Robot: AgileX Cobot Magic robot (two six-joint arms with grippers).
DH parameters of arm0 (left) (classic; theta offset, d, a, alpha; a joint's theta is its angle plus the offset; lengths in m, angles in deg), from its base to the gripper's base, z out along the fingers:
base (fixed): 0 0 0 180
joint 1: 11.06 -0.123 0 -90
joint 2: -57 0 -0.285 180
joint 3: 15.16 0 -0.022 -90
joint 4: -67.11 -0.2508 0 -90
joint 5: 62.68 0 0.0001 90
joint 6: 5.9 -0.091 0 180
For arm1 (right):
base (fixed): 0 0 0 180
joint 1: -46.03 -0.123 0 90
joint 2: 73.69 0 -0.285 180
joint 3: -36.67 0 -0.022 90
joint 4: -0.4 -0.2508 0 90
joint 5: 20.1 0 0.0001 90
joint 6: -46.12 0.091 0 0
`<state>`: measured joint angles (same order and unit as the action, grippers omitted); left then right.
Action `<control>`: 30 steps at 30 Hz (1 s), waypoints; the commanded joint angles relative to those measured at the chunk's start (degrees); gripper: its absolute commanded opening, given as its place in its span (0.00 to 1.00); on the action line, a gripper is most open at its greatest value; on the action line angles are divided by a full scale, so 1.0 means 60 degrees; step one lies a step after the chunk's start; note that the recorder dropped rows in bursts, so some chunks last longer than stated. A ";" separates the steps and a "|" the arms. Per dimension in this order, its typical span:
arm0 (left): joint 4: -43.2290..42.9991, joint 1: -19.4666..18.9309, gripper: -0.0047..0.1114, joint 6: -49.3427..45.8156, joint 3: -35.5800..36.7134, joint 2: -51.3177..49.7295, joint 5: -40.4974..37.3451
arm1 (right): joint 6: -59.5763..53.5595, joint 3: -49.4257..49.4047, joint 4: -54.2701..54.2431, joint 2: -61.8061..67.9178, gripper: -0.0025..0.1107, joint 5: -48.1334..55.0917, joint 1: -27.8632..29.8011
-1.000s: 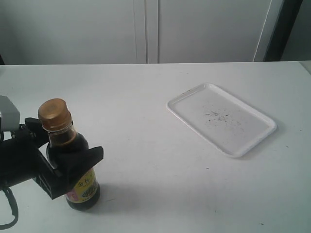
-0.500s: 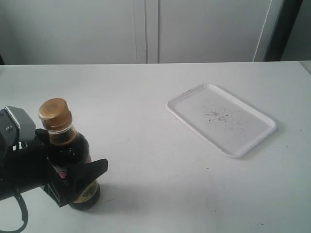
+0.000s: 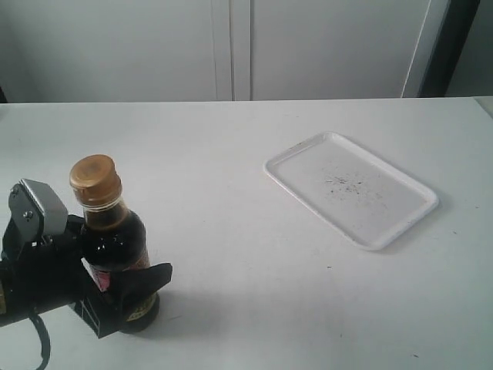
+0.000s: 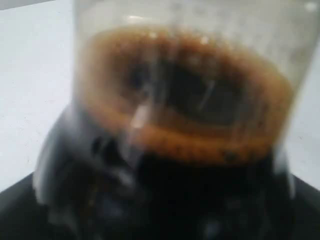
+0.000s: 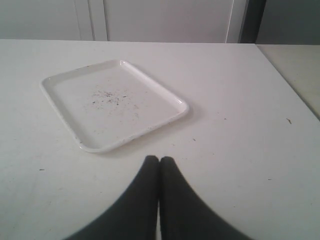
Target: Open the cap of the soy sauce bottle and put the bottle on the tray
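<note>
The soy sauce bottle stands upright at the table's near left, and its gold-brown cap is on top. My left gripper is open around the bottle's lower body over the label, one black finger in front and the other behind. In the left wrist view the bottle fills the picture, blurred, and hides the jaws. The white tray lies far to the right, bare but for dark specks. My right gripper hovers shut and empty just short of the tray; it is out of the exterior view.
White cabinet doors stand behind the table's far edge. A dark vertical post rises at the back right. The table's right edge runs beyond the tray, with a paler surface past it.
The left gripper has slid further in around the bottle and lower on its body. The bottle has shifted slightly to the right. Tray unchanged.
</note>
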<state>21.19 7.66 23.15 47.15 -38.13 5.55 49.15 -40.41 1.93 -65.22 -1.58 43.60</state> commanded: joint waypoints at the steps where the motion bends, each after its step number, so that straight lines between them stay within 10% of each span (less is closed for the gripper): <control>1: -0.0092 0.0062 0.64 -0.0487 0.0065 0.0004 0.0108 | 0.0046 -0.0023 0.0032 -0.0026 0.02 -0.0072 0.0032; 7: -0.0215 0.0062 0.04 -0.1544 0.0065 0.0004 0.0033 | 0.0046 -0.0023 0.0032 -0.0026 0.02 -0.0072 0.0032; 30: -0.0215 0.0062 0.04 -0.1657 0.0065 0.0004 0.0289 | -0.0035 -0.0023 0.0032 -0.0026 0.02 -0.2346 0.0032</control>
<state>19.52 7.66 13.96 47.15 -38.24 6.06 49.15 -40.41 1.93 -65.22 -10.90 43.60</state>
